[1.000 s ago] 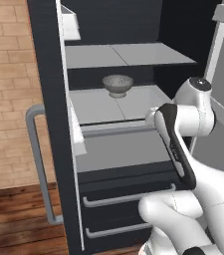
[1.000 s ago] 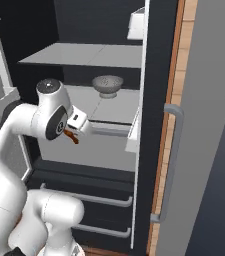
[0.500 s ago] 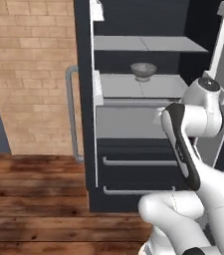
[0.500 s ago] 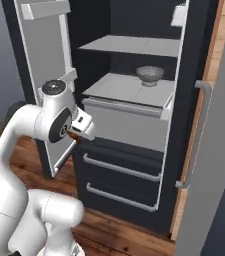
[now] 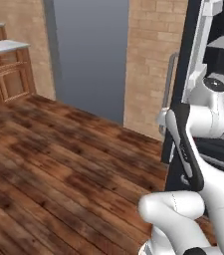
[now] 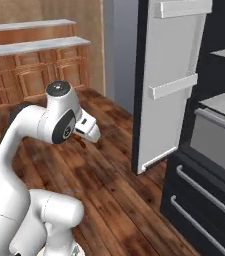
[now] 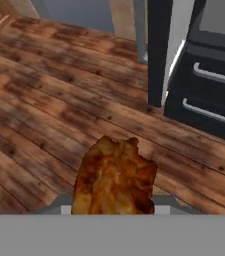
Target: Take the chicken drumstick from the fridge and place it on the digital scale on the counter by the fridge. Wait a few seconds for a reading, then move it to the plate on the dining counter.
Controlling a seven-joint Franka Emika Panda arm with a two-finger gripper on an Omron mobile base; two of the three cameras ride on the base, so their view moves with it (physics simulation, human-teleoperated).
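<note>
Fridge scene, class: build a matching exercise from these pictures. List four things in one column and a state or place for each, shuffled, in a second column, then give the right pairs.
Column one:
1. chicken drumstick
2. fridge door
3. lower drawers
4. hand

Column two:
A. swung open
B. pushed in, grey bar handles showing
C. shut on the meat, over the wooden floor
D. gripped in the hand, outside the fridge

Pairs: 1-D, 2-A, 3-B, 4-C

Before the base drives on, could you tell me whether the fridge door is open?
Open: the fridge door stands swung outward, shelves exposed.
</note>
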